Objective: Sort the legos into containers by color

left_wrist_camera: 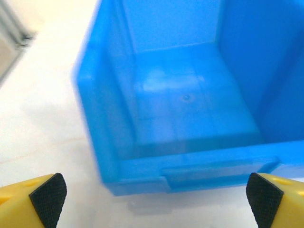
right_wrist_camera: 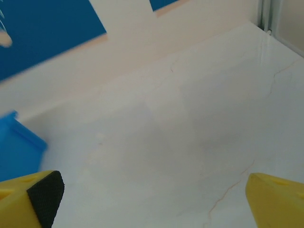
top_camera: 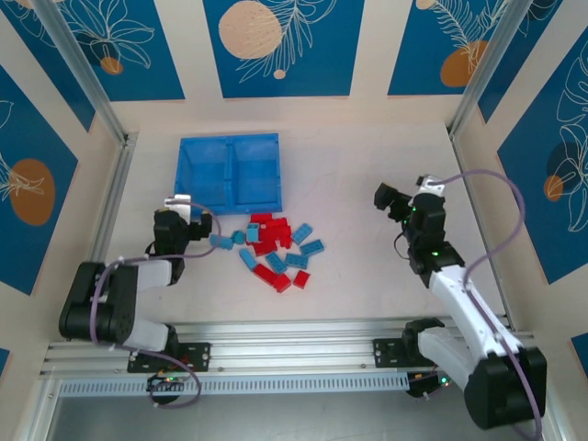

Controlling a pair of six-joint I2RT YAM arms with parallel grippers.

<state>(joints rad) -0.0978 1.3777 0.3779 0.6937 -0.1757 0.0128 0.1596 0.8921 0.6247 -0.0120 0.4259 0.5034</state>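
Both end effectors stand with their fingers spread wide and nothing between them. Seen from above, the left end effector (top_camera: 181,208) sits just beside the near left corner of the blue tray (top_camera: 230,139), pointing away from the arm bases toward it. The right end effector (top_camera: 386,198) hangs over bare worktop (top_camera: 367,276), well apart from the tray and angled toward the left. The tray lies at the far left of the worktop with its long axis running left to right, turned slightly off square. Its middle wall (top_camera: 230,175) runs front to back and splits it into two side-by-side compartments. The legos (top_camera: 271,248) lie in a loose cluster on the worktop just in front of the tray's near right corner, between the two arms. Red bricks (top_camera: 266,231) crowd the centre and near side, light blue bricks (top_camera: 310,246) sit mostly round the edges, and their long sides point at mixed angles. The left wrist camera looks down into the tray's left compartment across its near wall, black pads (left_wrist_camera: 47,194) at either lower corner.
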